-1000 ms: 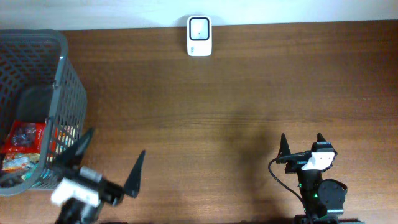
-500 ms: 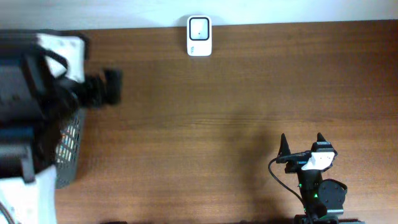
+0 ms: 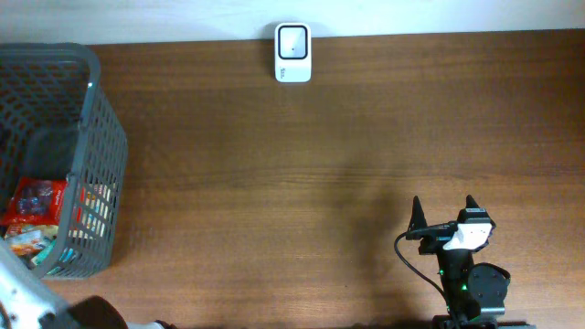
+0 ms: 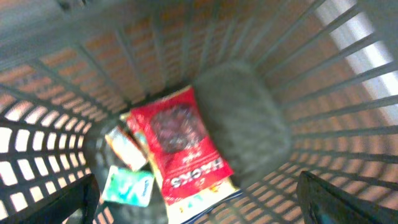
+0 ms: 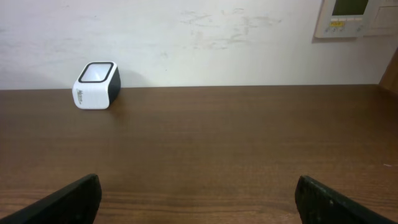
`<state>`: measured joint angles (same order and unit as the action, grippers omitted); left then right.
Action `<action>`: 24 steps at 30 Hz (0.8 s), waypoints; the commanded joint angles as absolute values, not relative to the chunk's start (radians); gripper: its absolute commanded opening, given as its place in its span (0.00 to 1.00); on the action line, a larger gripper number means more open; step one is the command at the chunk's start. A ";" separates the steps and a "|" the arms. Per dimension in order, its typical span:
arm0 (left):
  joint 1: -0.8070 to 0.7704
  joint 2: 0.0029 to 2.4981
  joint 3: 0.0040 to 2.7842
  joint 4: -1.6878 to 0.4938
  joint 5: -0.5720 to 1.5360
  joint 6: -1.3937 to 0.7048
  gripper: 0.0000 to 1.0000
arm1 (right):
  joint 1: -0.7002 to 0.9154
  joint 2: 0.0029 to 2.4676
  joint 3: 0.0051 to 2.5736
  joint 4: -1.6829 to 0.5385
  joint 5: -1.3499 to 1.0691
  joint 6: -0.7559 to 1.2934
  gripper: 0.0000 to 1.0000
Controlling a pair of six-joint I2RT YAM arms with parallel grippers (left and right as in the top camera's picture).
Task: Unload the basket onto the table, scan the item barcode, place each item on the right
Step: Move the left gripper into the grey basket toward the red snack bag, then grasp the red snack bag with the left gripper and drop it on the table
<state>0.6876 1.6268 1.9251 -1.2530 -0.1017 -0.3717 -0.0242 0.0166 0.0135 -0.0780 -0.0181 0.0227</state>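
left wrist | red packet (image 4: 180, 146) in basket (image 4: 323, 81) | lettering "HACKS"

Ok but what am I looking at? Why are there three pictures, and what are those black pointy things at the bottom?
It's a robot with two arms at a brown table. Each arm ends in a two-finger hand. One picture looks straight down from above. The other two come from little cameras on the wrists, so the black pointy things are the hands' own fingers. From above you can see the right hand, open and empty, a small white scanner at the far edge, and a grey basket on the left. The left hand is open too, and its camera looks down into that basket. Inside lie a red snack packet and a few smaller packets. Nothing is held yet.
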 commanded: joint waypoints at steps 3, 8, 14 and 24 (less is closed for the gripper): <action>0.690 1.784 1.826 -1.258 -0.234 -0.420 0.99 | -0.018 0.013 0.006 -0.080 -0.010 0.027 0.98; 0.678 1.856 1.740 -1.178 -0.232 -0.419 0.99 | -0.018 0.013 0.006 -0.080 -0.010 0.027 0.98; 0.619 1.888 1.666 -1.002 -0.233 -0.403 0.99 | -0.018 0.013 0.006 -0.080 -0.010 0.027 0.98; 0.596 2.024 1.663 -0.978 -0.248 -0.403 0.85 | -0.018 0.013 0.006 -0.080 -0.010 0.027 0.98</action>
<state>0.5968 1.9888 1.6714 -0.9730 -0.2298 -0.4049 -0.0242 0.0166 0.0135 -0.0780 -0.0181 0.0231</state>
